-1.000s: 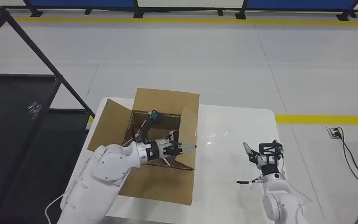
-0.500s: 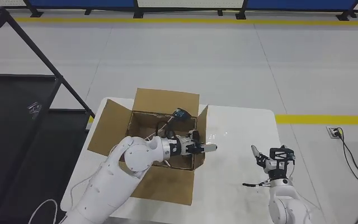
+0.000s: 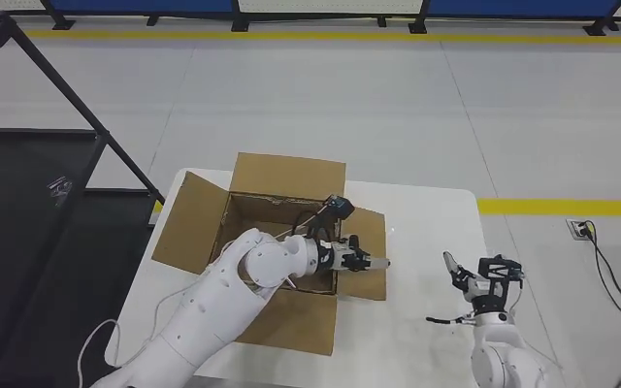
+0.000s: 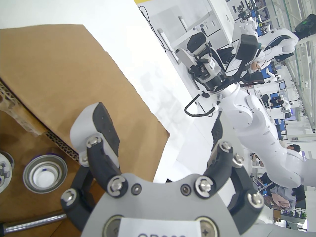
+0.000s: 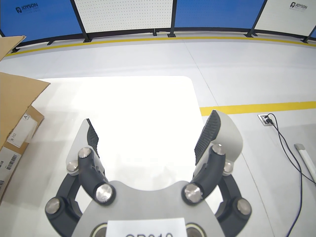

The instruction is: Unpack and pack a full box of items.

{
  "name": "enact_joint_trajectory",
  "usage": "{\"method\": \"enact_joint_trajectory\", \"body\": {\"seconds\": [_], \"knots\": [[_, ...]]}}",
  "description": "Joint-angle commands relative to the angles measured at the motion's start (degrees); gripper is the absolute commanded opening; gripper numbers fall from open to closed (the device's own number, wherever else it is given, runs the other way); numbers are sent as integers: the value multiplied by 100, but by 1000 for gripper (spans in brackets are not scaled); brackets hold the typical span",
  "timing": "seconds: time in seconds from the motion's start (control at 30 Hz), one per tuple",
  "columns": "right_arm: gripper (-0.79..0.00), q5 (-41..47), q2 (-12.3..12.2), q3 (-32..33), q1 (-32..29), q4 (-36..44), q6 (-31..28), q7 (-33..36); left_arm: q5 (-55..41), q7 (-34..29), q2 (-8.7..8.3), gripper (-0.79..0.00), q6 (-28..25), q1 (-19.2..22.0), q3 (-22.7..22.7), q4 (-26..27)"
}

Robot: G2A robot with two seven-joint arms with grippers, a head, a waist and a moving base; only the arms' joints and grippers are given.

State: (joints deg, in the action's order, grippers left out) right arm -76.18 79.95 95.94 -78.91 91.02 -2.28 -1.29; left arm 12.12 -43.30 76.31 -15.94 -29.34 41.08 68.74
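The brown cardboard box [image 3: 289, 175] stands open on the left half of the white table [image 3: 427, 223]. Its right flap [image 3: 368, 233] is folded outward over the table. My left gripper [image 3: 376, 262] hovers open at that flap, and in the left wrist view one finger [image 4: 103, 124] lies over the flap [image 4: 61, 75] while the other is past its edge. Round metal cans [image 4: 45, 173] sit inside the box. Near the table's right front, my right gripper [image 3: 480, 274] is open and holds nothing, with bare table between its pads [image 5: 212, 122].
A black metal frame [image 3: 58, 184] stands to the left of the table. The box's side with labels [image 5: 19, 127] lies to the left of my right gripper. A cable and floor socket [image 3: 582, 231] are beyond the table's right edge.
My left gripper has swept to the right from inside the box, and the right flap has swung outward with it. The right gripper has drifted a little toward the table's right front.
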Motion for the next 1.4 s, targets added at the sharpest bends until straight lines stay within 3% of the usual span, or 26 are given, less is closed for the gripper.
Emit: {"method": "enact_joint_trajectory", "body": {"seconds": [0.0, 0.27, 0.47, 0.6, 0.77, 0.87, 1.0, 1.17, 1.37], "knots": [[0, 25, -2, 5, 1, -1, -17, 26, 3, -11, 21, 0, -23, 26, -12, -63], [0, 25, -2, 5, 1, -1, -17, 26, 56, -30, -9, 0, -182, -18, 218, 108], [0, -250, -7, -154, -46, 339, 66, -207, 356, 29, -266, 0, -277, -496, 947, 991], [0, -775, -11, -395, -108, 847, 197, -359, 626, 3, -581, 0, -319, -1336, 1983, 2042], [0, -1464, -20, -885, 11, 1474, 7, -46, 423, 50, -933, 0, -524, -2809, 3785, 3284], [0, -1799, -20, -1307, 226, 1710, -340, 254, 159, 194, -1062, 0, -735, -3665, 4848, 3748], [0, -2196, 16, -1950, 666, 1818, -550, 815, -315, 496, -1144, 0, -1070, -4620, 5961, 3961], [0, -2296, 90, -2571, 1270, 1632, -728, 1655, -902, 705, -1181, 0, -1494, -5479, 6817, 3878], [0, -2296, 90, -2571, 1270, 1632, -728, 1655, -918, 688, -1184, 0, -1526, -5526, 6858, 3874]]}}
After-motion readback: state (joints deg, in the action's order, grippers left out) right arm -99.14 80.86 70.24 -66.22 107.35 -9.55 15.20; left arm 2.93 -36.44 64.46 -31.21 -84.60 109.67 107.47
